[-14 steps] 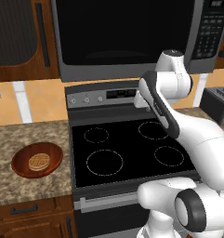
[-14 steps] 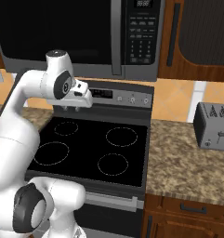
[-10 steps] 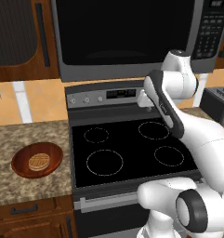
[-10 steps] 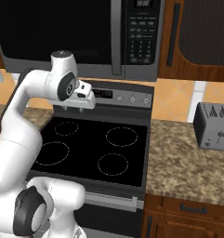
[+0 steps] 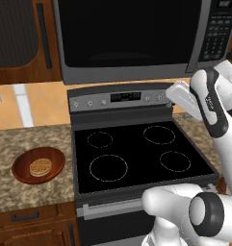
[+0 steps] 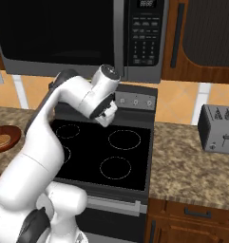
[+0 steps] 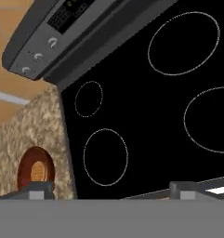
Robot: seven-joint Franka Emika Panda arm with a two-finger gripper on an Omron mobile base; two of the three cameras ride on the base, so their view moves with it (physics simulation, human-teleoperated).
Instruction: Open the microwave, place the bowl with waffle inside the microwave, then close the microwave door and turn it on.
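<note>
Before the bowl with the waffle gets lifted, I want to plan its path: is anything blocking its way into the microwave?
Yes. The microwave door is shut across the front of the microwave, so the bowl with its waffle, sitting on the counter left of the stove, cannot go in.

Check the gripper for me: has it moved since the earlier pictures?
Yes. In the left base view the gripper has swung right along the stove's knob panel, from about mid-panel to its right end. The microwave door is shut.
</note>
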